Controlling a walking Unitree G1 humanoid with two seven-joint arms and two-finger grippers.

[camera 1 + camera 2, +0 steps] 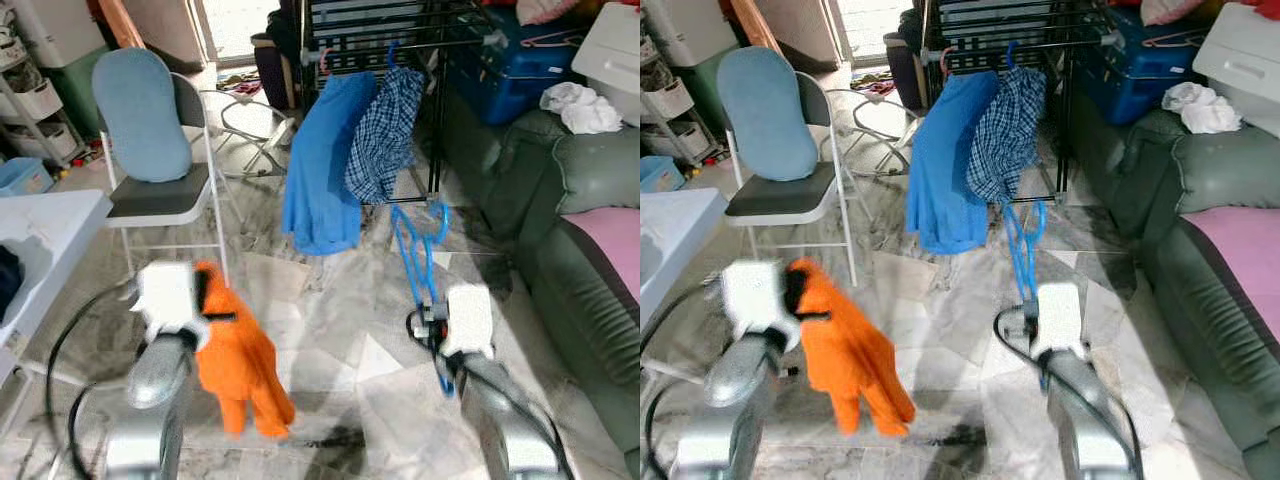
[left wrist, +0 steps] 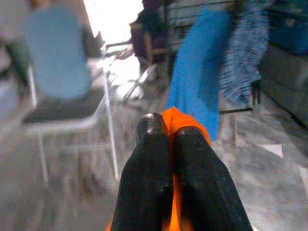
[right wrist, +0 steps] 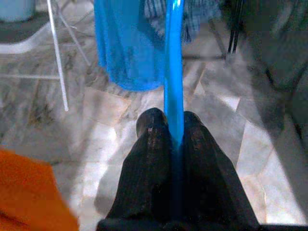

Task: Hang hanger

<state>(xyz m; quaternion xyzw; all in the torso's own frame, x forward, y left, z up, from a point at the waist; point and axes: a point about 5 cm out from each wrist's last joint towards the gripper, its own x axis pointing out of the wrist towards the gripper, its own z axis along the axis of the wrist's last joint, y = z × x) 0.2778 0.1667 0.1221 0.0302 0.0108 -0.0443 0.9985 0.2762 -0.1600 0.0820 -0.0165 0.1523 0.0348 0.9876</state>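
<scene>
A folding chair [image 1: 160, 195] with a pale blue cushion [image 1: 143, 115] propped against its back is seen on the marble floor [image 1: 330, 340]. A black drying rack [image 1: 400, 40] is placed further back — 2 garments are hung from it, a blue shirt [image 1: 322, 165] and a checked shirt [image 1: 385, 130] just beside it. A dark green sofa [image 1: 580, 230] is set along one side, with a pink cover [image 1: 610, 235] on its seat and a white cloth [image 1: 580, 108] on its arm. A blue suitcase [image 1: 510, 65] lies behind. A white desk [image 1: 50, 225] is partly visible opposite.

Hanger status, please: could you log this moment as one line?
right gripper: shut on blue hanger | left gripper: shut on orange garment | drying rack: ahead
</scene>
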